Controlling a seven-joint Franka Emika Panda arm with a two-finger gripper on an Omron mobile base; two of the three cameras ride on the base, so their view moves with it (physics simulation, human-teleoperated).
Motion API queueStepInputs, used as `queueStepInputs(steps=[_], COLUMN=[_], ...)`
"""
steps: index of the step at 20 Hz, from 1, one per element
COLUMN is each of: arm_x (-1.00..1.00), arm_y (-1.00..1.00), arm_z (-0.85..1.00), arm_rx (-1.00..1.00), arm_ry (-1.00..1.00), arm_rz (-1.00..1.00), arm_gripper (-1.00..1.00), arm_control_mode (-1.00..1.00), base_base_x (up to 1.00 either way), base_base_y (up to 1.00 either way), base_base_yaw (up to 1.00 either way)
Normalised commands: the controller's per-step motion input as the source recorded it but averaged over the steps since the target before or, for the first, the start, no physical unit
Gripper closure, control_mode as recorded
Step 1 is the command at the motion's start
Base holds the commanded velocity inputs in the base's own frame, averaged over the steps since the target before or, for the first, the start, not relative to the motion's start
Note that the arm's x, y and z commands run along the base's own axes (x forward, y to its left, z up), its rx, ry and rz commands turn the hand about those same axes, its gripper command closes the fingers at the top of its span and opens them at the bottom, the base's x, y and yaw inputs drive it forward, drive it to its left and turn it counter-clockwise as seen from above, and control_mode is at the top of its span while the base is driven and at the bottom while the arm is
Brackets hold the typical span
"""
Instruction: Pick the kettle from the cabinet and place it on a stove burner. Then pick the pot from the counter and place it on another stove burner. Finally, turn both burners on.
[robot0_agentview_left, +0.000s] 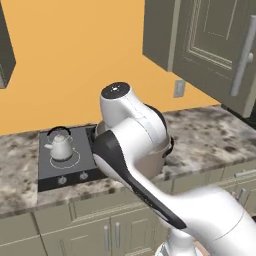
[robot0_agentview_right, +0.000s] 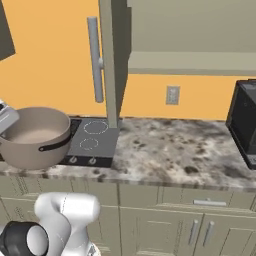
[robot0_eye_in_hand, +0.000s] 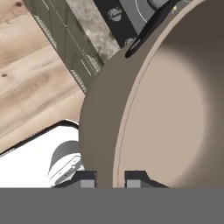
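Arm hides most of the pot (robot0_agentview_left: 169, 145).

Kitchen, granite counter (robot0_agentview_right: 165, 150), cooktop (robot0_agentview_left: 65, 165), olive panelled cabinets (robot0_agentview_left: 210, 45)

Kettle (robot0_agentview_left: 61, 146): small, silver-grey, black hoop handle, knobbed lid; upright on the front white burner ring (robot0_agentview_left: 75, 161) of the dark cooktop.
Pot (robot0_agentview_right: 36, 136): wide, deep, tan-grey, dark side handle; upright, held in the air over the cooktop's near edge, interior bare.
Claw (robot0_eye_in_hand: 110, 179): fingers either side of the pot's rim wall, one inside, one outside, clamped on it.
Cabinet (robot0_agentview_right: 192, 62): olive-grey shelf board, bare.
Counter (robot0_agentview_right: 170, 150): speckled granite.
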Motion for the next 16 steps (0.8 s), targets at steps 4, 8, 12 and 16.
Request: queueStepInputs(steps=[4,8,12,16], arm_x=[0.00,0.00,0.00,0.24], arm_y=[0.00,0.00,0.00,0.19], arm_z=[0.00,0.00,0.00,0.00], arm_rx=[0.00,0.00,0.00,-0.03], arm_ry=[0.00,0.00,0.00,0.00], arm_rz=[0.00,0.00,0.00,-0.05], arm_gripper=[1.00,1.00,1.00,1.00], arm_control_mode=[1.00,1.00,1.00,-1.00], base_base_x=[0.67,0.65,0.57,0.25], base_base_y=[0.28,0.29,0.44,0.24], base_base_yaw=[-0.06,-0.07,-0.09,-0.05])
